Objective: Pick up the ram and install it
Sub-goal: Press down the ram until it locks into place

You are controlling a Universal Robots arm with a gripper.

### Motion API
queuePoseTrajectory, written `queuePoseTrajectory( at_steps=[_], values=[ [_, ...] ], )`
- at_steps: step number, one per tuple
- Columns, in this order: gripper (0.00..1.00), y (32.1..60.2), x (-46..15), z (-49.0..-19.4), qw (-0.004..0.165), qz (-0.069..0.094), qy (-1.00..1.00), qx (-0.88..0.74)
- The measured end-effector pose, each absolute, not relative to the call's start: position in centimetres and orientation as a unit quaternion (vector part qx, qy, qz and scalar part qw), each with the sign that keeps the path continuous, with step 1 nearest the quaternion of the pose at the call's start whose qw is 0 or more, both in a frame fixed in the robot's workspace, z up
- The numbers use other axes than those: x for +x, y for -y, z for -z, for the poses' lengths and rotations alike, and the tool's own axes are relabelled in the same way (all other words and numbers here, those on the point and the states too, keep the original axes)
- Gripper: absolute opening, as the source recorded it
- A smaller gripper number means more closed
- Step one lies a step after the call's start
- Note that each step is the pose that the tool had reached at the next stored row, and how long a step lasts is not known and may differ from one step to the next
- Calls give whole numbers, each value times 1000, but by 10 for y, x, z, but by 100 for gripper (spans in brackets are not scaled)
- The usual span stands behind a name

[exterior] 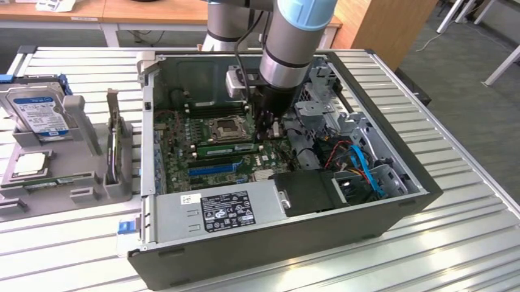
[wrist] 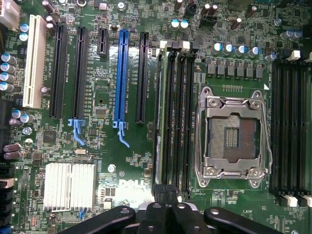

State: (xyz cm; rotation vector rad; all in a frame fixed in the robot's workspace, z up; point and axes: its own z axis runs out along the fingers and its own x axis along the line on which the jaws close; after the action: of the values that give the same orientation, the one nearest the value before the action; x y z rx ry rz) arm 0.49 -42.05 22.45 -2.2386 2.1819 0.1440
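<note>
I see the ram [wrist: 158, 112] as a long, thin green strip standing on edge in the outermost of the black memory slots [wrist: 179, 117] beside the empty CPU socket [wrist: 230, 136]. My gripper [wrist: 165, 207] hangs just over one end of that slot bank inside the open computer case [exterior: 390, 210], fingers pressed together, gripping nothing.

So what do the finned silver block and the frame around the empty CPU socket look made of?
The finned silver heatsink block looks like bare aluminium: pale, matte, parallel ribs. The hinged frame around the empty CPU socket seems to be stamped steel, going by its bright, reflective grey sheen and thin edges.
</note>
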Motion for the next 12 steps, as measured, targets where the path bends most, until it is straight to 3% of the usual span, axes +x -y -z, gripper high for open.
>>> queuePoseTrajectory(
  at_steps=[12],
  values=[
    [10, 421, 5, -224, 6, -46, -697, -715]
  ],
)
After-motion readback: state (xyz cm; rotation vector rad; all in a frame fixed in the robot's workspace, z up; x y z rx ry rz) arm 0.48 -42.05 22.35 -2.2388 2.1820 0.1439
